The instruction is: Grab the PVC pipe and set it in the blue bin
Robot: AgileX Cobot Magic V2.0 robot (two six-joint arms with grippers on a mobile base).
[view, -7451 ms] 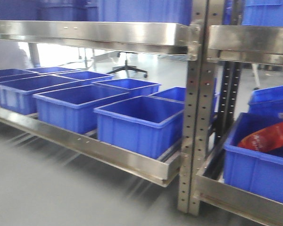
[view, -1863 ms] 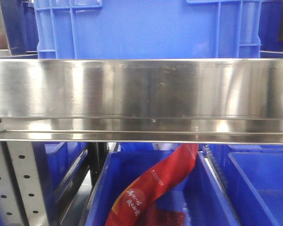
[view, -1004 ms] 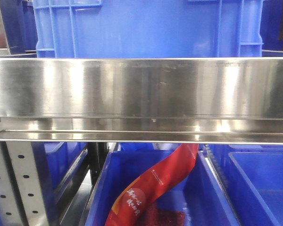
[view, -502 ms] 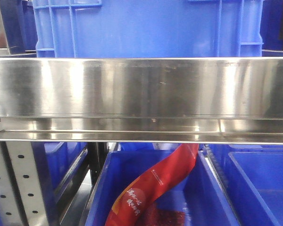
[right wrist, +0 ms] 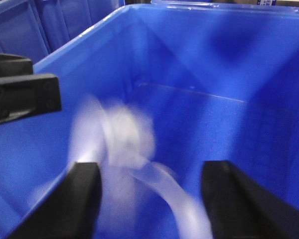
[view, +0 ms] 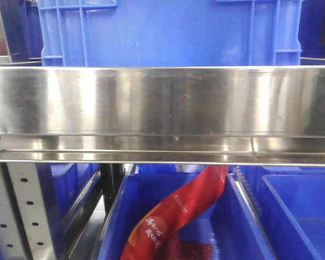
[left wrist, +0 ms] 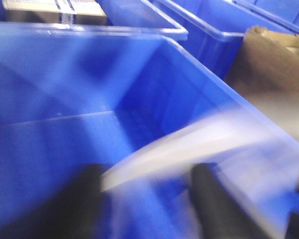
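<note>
Dropping step, as I read it: the PVC pipe [left wrist: 189,144] shows as a pale motion-blurred streak over the inside of the blue bin [left wrist: 139,69] in the left wrist view, lying across the gap ahead of the left pincer [left wrist: 144,199]. Its dark fingers [left wrist: 214,199] stand apart, with the streak beyond their tips; contact cannot be told through the blur.

Right wrist view shows the same white smear, the pipe curling between and ahead of the right pincer [right wrist: 152,199], whose two black fingers [right wrist: 79,194] are spread wide, nothing clamped. Pipe sits inside the bin walls here, above or near the bin floor; the exact height is unreadable.

Front view gives no arms, only a steel shelf rail [view: 162,103], a blue crate above it [view: 168,32], and below it another crate with a red packet [view: 179,211].

Judgement: placing is nearly done. Next move calls for both pincers to lift straight up, clearing the bin rim without snagging the pipe.
</note>
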